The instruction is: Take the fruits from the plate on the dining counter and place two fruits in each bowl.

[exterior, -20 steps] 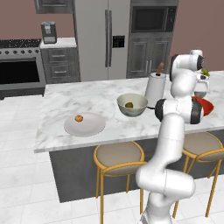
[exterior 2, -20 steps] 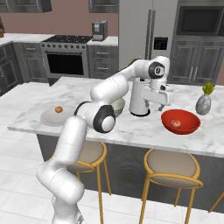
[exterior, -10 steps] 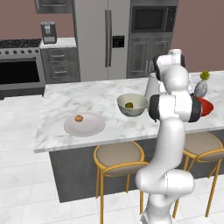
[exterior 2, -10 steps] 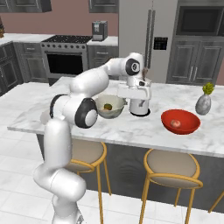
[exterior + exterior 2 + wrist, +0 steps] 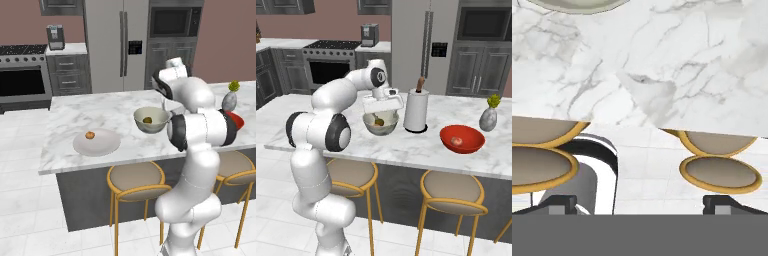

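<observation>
The claw (image 5: 384, 103) hangs with its two fingers spread wide apart and nothing between them, in the centre of the right base view, in front and to the right of the beige bowl (image 5: 381, 123). In the hand view its dark fingertips (image 5: 560, 202) stand far apart at the bottom corners, looking down on bare marble and the near edge of the dining counter (image 5: 662, 75), with round stool seats (image 5: 721, 172) below that edge. The beige bowl sits mid-counter and holds fruit (image 5: 147, 120), seen at centre of the left base view. Just right of it in the right base view stands a white paper-towel roll (image 5: 417, 111), close to the claw's side, so room is tight there. Further right lies the red bowl (image 5: 462, 139) with a reddish fruit (image 5: 457, 141) inside, and beyond it a small grey vase (image 5: 488, 119) near the right frame edge. In the left base view the pale plate (image 5: 97, 142) rests at centre left, near the counter's front edge, well apart from the beige bowl, with one orange-brown fruit (image 5: 89, 135) on it; open marble lies between plate and bowl. Behind the counter are a steel fridge (image 5: 119, 45), a stove (image 5: 22, 75) at the left, and grey cabinets.
</observation>
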